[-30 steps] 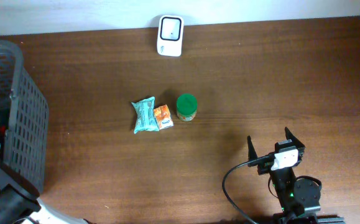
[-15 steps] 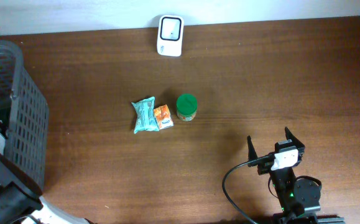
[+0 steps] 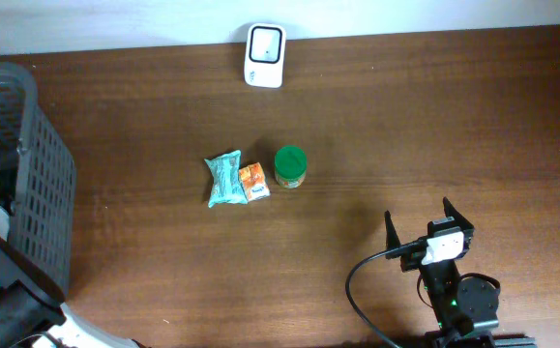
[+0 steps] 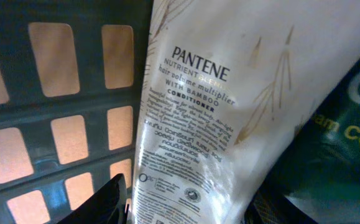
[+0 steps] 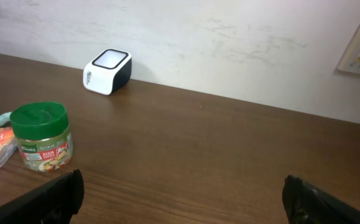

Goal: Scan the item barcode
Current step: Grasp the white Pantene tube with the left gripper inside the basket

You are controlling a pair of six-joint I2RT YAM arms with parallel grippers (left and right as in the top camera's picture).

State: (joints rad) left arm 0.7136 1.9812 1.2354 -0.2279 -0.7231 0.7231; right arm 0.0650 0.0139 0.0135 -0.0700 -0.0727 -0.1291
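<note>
Inside the grey basket (image 3: 38,164), the left gripper (image 4: 183,208) frames a white Pantene conditioner pack (image 4: 198,124), seemingly soft and slick; whether it grips is unclear. Best held mid-body. Right gripper (image 5: 180,199) spread wide, empty.

The black right gripper (image 3: 418,213) sits low with its two fingers (image 5: 52,196) spread wide apart, while the black left arm (image 3: 4,300) reaches in at far left.

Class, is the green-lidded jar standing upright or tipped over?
Upright: the jar stands on its base, its label reading level.
</note>
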